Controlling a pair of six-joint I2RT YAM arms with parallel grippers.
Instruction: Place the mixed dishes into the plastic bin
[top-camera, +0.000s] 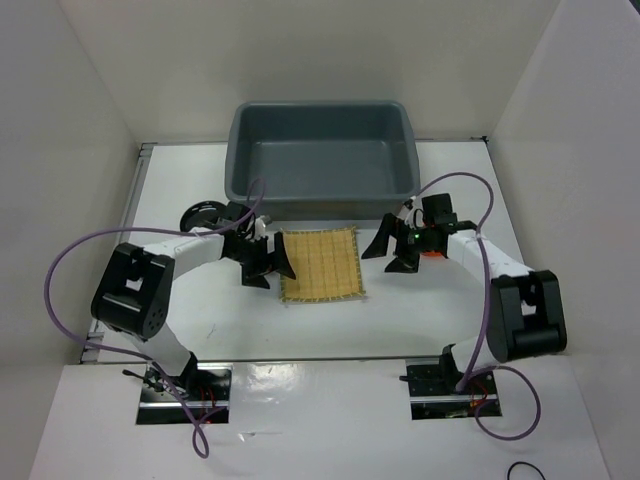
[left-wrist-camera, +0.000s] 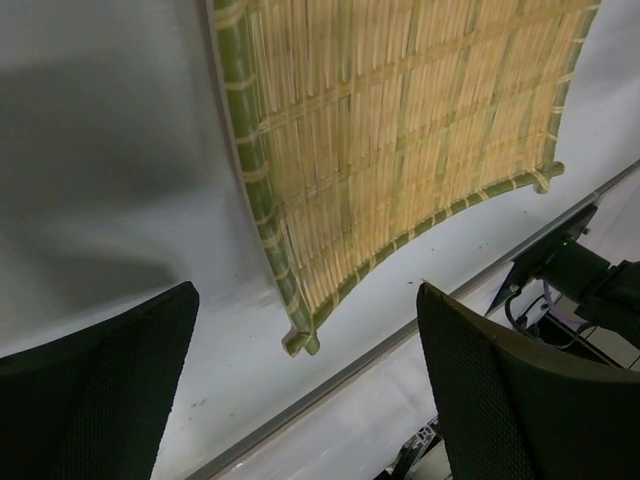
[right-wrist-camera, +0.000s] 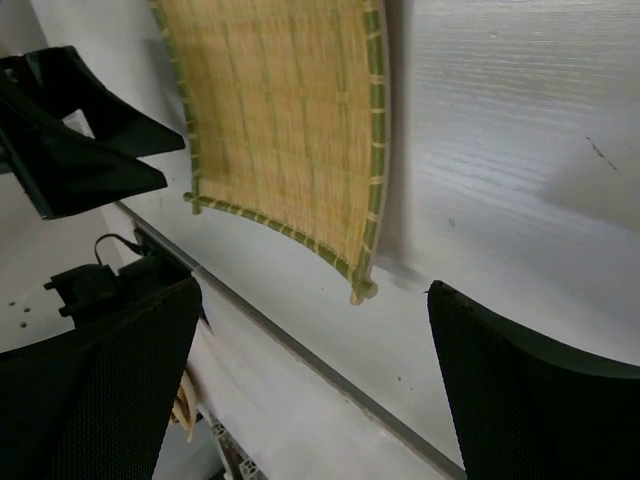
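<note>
The mat (top-camera: 320, 264) lies flat on the counter (top-camera: 330, 330), just near of the bin (top-camera: 322, 150). Left tool (top-camera: 271, 269) and right tool (top-camera: 391, 254) flank it, both open and empty. I judge the mat light, thin and fairly stiff, so I plan to pinch its bound edge.

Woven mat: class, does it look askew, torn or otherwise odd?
Nothing stands out. The woven mat lies flat and whole on the table, between the left hand and right hand, near the plastic bin.
</note>
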